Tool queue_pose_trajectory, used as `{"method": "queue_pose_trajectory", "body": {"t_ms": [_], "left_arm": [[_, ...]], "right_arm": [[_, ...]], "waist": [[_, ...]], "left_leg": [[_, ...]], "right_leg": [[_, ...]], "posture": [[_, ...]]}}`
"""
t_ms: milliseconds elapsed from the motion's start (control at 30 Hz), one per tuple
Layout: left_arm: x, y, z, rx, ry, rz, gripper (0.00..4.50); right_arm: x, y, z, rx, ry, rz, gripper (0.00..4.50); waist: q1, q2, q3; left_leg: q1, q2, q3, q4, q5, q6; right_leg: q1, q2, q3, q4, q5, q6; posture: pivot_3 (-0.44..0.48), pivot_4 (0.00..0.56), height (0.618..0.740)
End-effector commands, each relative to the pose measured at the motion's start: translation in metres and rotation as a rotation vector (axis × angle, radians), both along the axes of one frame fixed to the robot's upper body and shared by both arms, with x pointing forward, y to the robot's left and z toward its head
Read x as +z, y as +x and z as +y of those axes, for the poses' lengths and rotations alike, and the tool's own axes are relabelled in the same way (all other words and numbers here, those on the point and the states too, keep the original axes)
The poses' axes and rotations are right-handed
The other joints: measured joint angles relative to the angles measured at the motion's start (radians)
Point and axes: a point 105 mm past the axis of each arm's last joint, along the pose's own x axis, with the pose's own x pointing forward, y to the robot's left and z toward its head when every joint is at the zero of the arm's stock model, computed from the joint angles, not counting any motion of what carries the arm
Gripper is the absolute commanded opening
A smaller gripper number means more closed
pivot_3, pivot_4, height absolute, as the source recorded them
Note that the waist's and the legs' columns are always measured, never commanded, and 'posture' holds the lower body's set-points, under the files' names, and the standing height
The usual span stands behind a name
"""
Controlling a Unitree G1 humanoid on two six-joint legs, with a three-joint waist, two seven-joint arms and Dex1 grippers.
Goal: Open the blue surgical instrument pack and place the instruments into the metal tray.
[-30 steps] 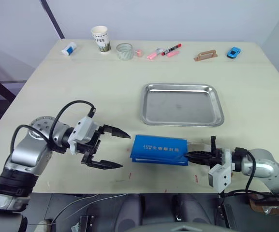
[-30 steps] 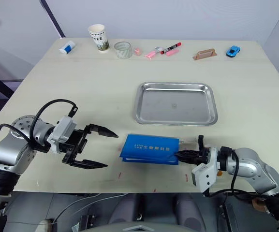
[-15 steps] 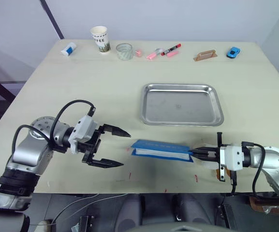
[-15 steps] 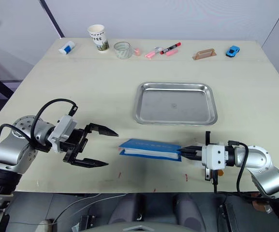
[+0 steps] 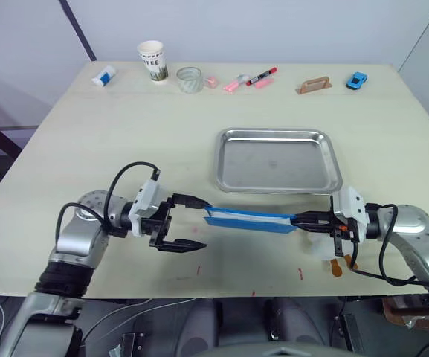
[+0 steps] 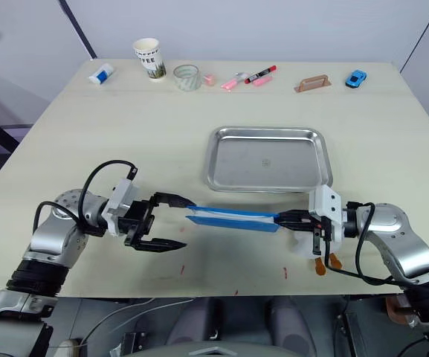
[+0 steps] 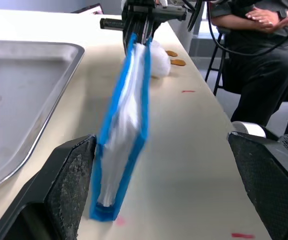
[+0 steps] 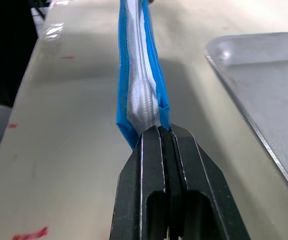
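The blue surgical instrument pack (image 5: 247,219) is held up on its long edge just in front of the metal tray (image 5: 278,160), with its whitish lining showing in the left wrist view. My right gripper (image 8: 161,134) is shut on the pack's right end. At the other end my left gripper (image 5: 201,224) is open, and the pack's left corner (image 7: 106,205) sits between its fingers, close against the far finger (image 7: 69,185). The instruments are hidden. The tray holds nothing.
A white plush with orange feet (image 5: 323,247) lies by my right wrist near the front edge. Along the far edge stand a paper cup (image 5: 152,59), a glass (image 5: 190,78), markers (image 5: 253,77), a tan handle (image 5: 314,85) and a blue toy car (image 5: 357,79). A person (image 7: 256,45) sits beyond the table.
My right gripper has raised the pack and turned it from flat onto its edge. My left gripper has moved right, so its open fingers now straddle the pack's left end.
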Motion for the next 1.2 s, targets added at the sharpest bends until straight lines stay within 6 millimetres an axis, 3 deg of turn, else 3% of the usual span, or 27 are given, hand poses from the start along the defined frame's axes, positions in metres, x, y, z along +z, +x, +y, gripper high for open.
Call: {"method": "queue_pose_trajectory", "body": {"t_ms": [33,633,733,900,1000,1133,1167,1200], "left_arm": [[0.005,0.006,-0.001,-0.011,-0.013,-0.032,4.5],[-0.008,0.024,-0.01,-0.002,-0.102,0.06,4.5],[-0.006,0.025,-0.013,-0.001,-0.132,0.062,3.86],[-0.007,0.024,-0.015,-0.005,-0.138,0.067,1.34],[-0.008,0.023,-0.016,-0.008,-0.141,0.069,0.07],[-0.007,0.021,-0.019,-0.014,-0.151,0.065,0.01],[-0.007,0.02,-0.019,-0.016,-0.151,0.064,0.0],[-0.008,0.02,-0.02,-0.018,-0.148,0.062,0.0]], "right_arm": [[-0.002,0.004,0.001,-0.007,-0.006,0.013,0.02],[-0.001,0.006,0.003,0.008,-0.003,-0.004,0.02],[-0.002,0.005,0.003,0.01,-0.004,-0.005,0.0],[-0.002,0.004,0.003,0.013,-0.005,-0.011,0.0],[-0.002,0.003,0.002,0.013,-0.006,-0.013,0.0],[0.001,0.001,0.0,0.008,-0.005,-0.004,0.0],[0.002,0.002,-0.002,-0.001,-0.004,-0.014,0.51],[0.004,0.002,-0.003,-0.005,-0.003,-0.021,0.65]], "waist": [[0.0,0.0,0.0],[-0.002,0.0,0.0],[-0.002,0.0,0.0],[-0.002,0.0,0.0],[-0.002,0.0,0.0],[0.0,0.0,0.0],[0.0,0.0,0.0],[0.001,0.0,0.0]], "left_leg": [[0.0,0.0,0.0,0.0,0.0,0.0],[0.0,0.0,-0.001,0.0,0.0,0.0],[0.0,0.0,-0.001,0.0,0.0,0.0],[0.0,0.0,-0.001,0.0,0.0,0.0],[0.0,0.0,-0.002,0.0,0.0,0.0],[0.0,0.0,-0.002,0.0,0.0,0.0],[0.0,0.0,-0.002,0.0,0.0,0.0],[0.0,0.0,-0.002,0.0,0.0,0.0]], "right_leg": [[0.0,0.0,0.0,0.0,0.0,0.0],[0.0,0.0,0.0,0.0,0.0,0.0],[0.0,0.0,0.0,0.001,0.0,0.0],[0.0,0.0,0.0,0.001,0.0,0.0],[0.0,0.0,0.0,0.001,0.0,0.0],[0.0,0.0,0.0,0.0,0.0,0.0],[0.0,-0.001,0.0,0.0,0.0,0.0],[0.0,-0.001,0.0,0.0,0.0,0.0]], "posture": [[0.0,0.15,0.74],[0.0,0.15,0.74],[0.0,0.15,0.74],[0.0,0.15,0.74],[0.0,0.15,0.74],[0.0,0.15,0.74],[0.0,0.15,0.74],[0.0,0.15,0.74]]}}
